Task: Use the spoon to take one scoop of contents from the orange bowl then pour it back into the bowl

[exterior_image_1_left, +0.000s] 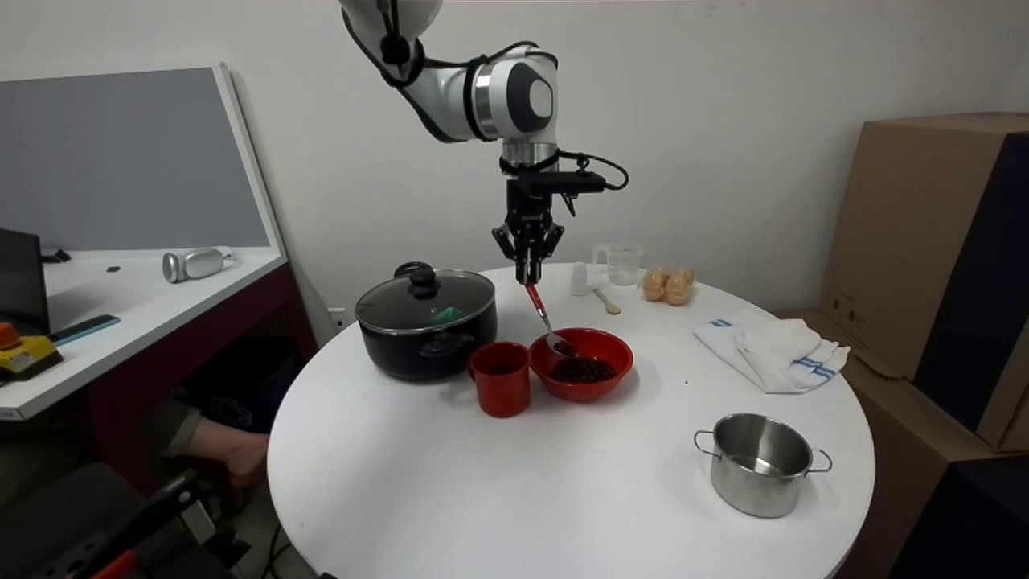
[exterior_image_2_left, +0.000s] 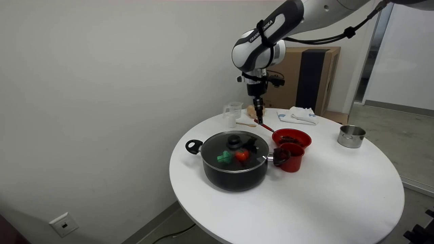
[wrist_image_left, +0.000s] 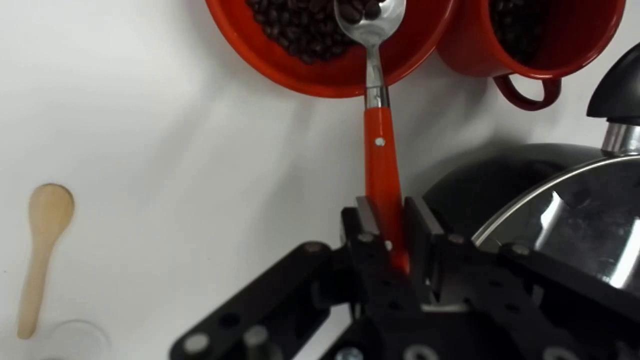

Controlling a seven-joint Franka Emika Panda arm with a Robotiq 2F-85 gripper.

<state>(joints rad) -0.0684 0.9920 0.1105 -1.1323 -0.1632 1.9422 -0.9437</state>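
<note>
The spoon has a red-orange handle and a metal bowl-end. It shows in both exterior views (exterior_image_1_left: 535, 299) (exterior_image_2_left: 266, 127) and in the wrist view (wrist_image_left: 381, 145). My gripper (exterior_image_1_left: 528, 277) is shut on the handle's upper end; it also shows in an exterior view (exterior_image_2_left: 259, 120) and in the wrist view (wrist_image_left: 391, 210). The spoon slants down, its head inside or just over the orange bowl (exterior_image_1_left: 591, 392), with a few dark beans (wrist_image_left: 357, 11) in it. The bowl, also in the wrist view (wrist_image_left: 310, 86), holds more dark beans (exterior_image_1_left: 583, 370). The spoon tip is cut off in the wrist view.
A red mug (exterior_image_1_left: 502, 390) with dark beans stands close against the bowl. A lidded black pot (exterior_image_1_left: 426, 350) is beside the mug. A steel pot (exterior_image_1_left: 756, 486), towel (exterior_image_1_left: 788, 354), wooden spoon (wrist_image_left: 47, 215), measuring cup (exterior_image_1_left: 623, 264) and brown eggs (exterior_image_1_left: 667, 285) are on the table.
</note>
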